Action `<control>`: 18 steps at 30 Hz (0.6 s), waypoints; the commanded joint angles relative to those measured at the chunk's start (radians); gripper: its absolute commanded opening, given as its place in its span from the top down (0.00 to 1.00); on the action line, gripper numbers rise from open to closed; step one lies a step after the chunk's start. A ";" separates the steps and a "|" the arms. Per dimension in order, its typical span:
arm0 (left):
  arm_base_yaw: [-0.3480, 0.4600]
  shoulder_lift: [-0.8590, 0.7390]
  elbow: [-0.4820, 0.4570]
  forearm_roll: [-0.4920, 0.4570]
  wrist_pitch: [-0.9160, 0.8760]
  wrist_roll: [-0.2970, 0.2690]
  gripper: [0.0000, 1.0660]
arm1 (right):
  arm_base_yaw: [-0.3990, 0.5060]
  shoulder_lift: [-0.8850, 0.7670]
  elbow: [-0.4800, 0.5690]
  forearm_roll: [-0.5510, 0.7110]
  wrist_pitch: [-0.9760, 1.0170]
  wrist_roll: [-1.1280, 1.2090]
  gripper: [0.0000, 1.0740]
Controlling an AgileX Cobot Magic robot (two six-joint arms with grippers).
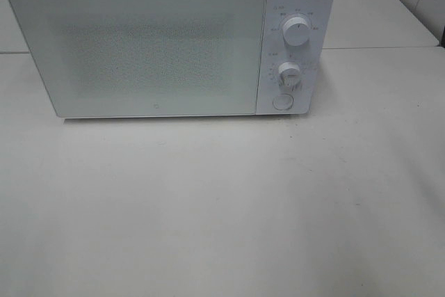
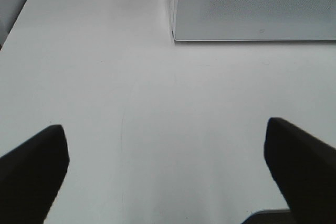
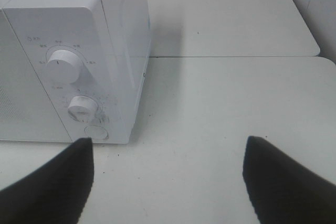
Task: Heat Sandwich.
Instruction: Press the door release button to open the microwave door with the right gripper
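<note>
a: microwave on the desk, door shut; upper knob, lower knob and round button down its right panel.
b: left tool spread wide above the desk, gripping nothing; right tool spread too, empty, near the microwave's knob corner.
a: sandwich?
b: in no view; cannot tell where it lies.
</note>
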 commanded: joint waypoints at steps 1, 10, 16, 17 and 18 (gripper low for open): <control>0.000 -0.016 0.002 -0.005 -0.003 -0.009 0.10 | -0.004 0.049 0.014 -0.003 -0.092 0.007 0.29; 0.000 -0.016 0.002 -0.005 -0.003 -0.009 0.10 | -0.004 0.195 0.143 -0.001 -0.477 0.006 0.29; 0.000 -0.016 0.002 -0.005 -0.003 -0.009 0.10 | 0.017 0.315 0.211 0.063 -0.673 -0.058 0.29; 0.000 -0.016 0.002 -0.005 -0.003 -0.009 0.10 | 0.017 0.315 0.211 0.063 -0.673 -0.058 0.29; 0.000 -0.016 0.002 -0.005 -0.003 -0.009 0.10 | 0.032 0.333 0.214 0.094 -0.695 -0.089 0.29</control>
